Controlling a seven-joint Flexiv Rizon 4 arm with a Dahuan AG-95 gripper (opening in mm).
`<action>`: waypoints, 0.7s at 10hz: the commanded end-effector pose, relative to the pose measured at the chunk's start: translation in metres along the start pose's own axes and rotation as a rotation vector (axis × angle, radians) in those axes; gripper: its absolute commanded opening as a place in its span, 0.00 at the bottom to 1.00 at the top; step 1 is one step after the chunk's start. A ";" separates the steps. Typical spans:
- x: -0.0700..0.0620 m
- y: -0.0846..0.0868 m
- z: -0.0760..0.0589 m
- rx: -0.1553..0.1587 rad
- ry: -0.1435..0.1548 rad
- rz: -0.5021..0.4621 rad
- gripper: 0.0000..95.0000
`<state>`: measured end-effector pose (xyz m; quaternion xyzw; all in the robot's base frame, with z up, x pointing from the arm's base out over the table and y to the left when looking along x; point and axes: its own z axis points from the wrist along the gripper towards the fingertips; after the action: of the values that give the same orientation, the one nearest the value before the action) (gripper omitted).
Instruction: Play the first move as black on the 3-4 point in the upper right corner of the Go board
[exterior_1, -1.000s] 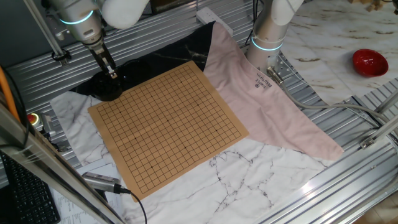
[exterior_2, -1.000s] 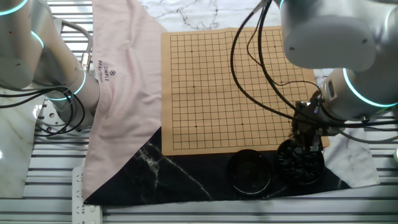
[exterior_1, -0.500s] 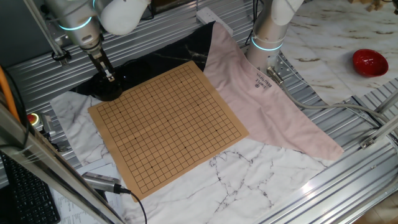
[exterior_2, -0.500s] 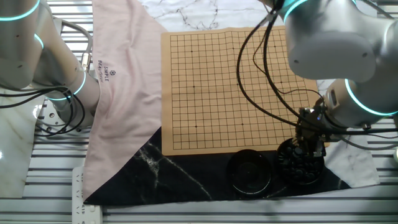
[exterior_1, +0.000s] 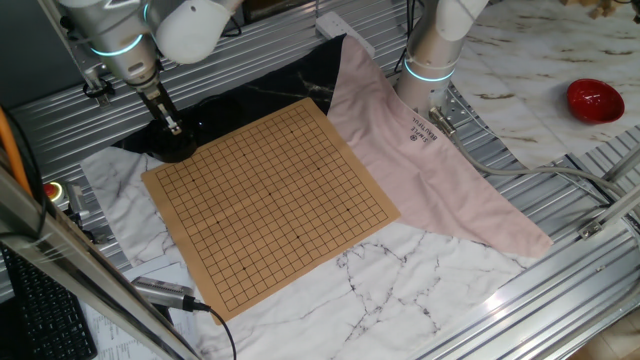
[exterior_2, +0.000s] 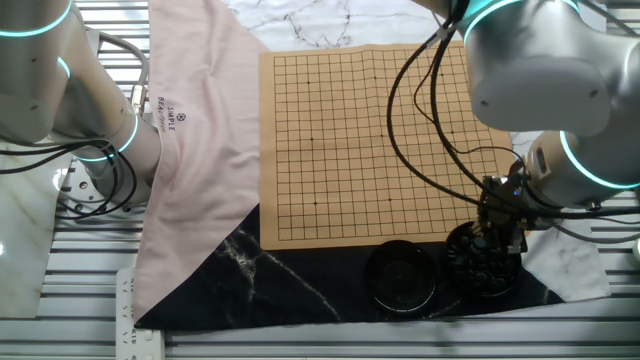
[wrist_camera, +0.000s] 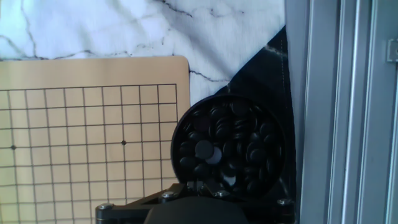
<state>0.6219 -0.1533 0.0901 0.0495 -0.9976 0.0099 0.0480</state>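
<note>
Matt wooden Go board (exterior_1: 270, 205), glossy black stones (wrist_camera: 227, 143), soft pink cloth (exterior_1: 420, 165), ribbed metal table (exterior_1: 560, 290)

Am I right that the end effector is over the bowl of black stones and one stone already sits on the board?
Not quite. The end effector is over the bowl of black stones, but the board holds no stone; the other fixed view shows its whole grid bare.

A tabletop of metal bars with cloths on it

The tabletop (exterior_1: 560, 300) is made of long silver bars. A white cloth (exterior_1: 400, 275) with grey marble lines lies across it. A pink cloth (exterior_1: 420, 165) and a black cloth (exterior_2: 250, 280) lie there too. A shiny red bowl (exterior_1: 595, 100) sits far off at one side. A black keyboard (exterior_1: 40, 310) shows in one corner.
</note>
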 end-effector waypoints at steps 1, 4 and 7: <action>-0.002 0.000 0.003 -0.001 0.001 -0.019 0.00; -0.005 -0.001 0.009 -0.002 -0.004 -0.024 0.00; -0.005 -0.001 0.011 -0.002 -0.006 -0.023 0.00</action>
<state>0.6264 -0.1543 0.0789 0.0600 -0.9971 0.0084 0.0452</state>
